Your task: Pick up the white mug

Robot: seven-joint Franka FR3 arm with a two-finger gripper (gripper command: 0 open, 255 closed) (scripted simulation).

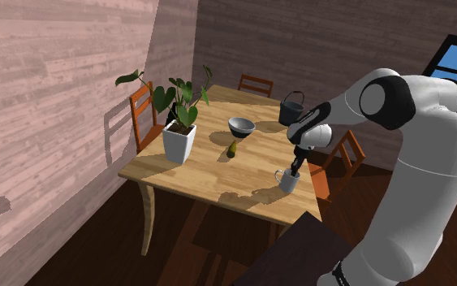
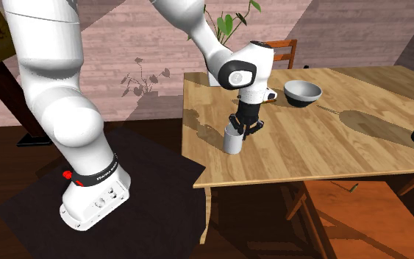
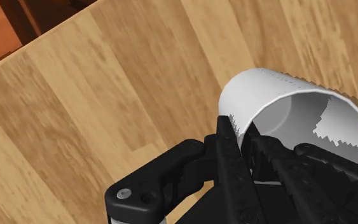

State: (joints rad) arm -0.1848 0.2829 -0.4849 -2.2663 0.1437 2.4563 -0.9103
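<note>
White mug point(image 1: 287, 182) stood on the wooden table point(image 1: 202, 175), near the edge by the stand, in the shoulder view. The second exterior view showed the gripper point(image 2: 243, 129) right on top of it. In the wrist view, the fingers point(image 3: 228, 149) pinched its wall, one inside, one outside. The grab looked done. Next: lift slowly, straight up.

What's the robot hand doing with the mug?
All-black gripper shut on wall of white cylindrical mug. Mug upright, near edge of light wooden table. Grey bowl clear.

Home dining room: wooden table point(image 1: 218, 177), chairs point(image 1: 255, 84) around it, potted plant point(image 1: 179, 122), bowl point(image 1: 241, 126), bucket point(image 1: 292, 108), plank walls point(image 1: 56, 97)
</note>
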